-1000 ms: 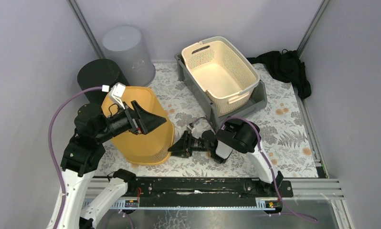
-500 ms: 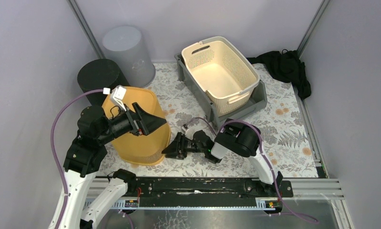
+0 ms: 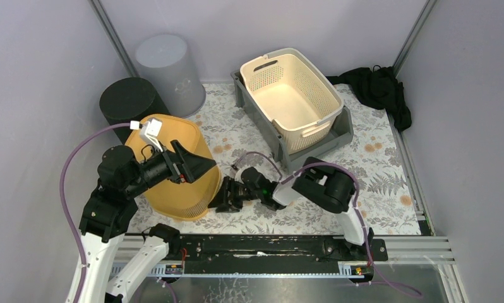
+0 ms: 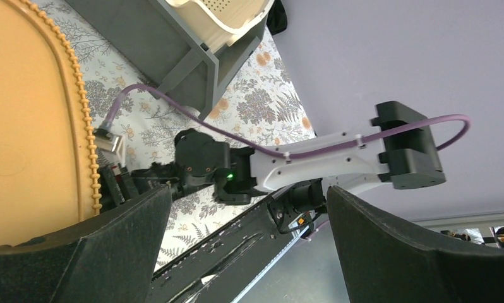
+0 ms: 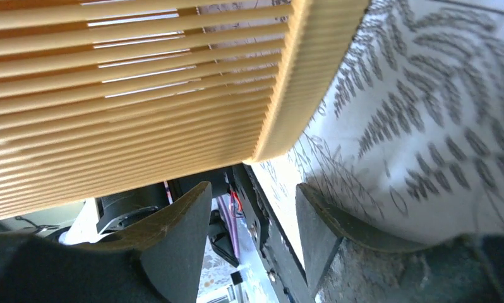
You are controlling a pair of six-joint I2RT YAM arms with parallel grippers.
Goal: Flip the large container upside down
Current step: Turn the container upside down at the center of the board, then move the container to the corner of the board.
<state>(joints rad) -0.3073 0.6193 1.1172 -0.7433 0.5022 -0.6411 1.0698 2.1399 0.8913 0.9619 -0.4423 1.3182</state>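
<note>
yellow basket (image 3: 180, 201) shifted further left, right hand (image 3: 218, 201) nearer its rim

The top camera looks down from above and behind over the floral-patterned table mat (image 3: 388, 170). The left wrist view faces past the orange slatted plastic basket (image 4: 28, 126) toward the right arm (image 4: 312, 167); the right wrist view, apparently low, crowds its rim.

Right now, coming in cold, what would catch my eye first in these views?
The orange slatted plastic basket at the table's left, base facing up, with the left gripper hanging wide open over it. The right gripper, jaws apart, sits low at the basket's near right rim. Behind, a cream perforated basket nests in a grey crate.
</note>
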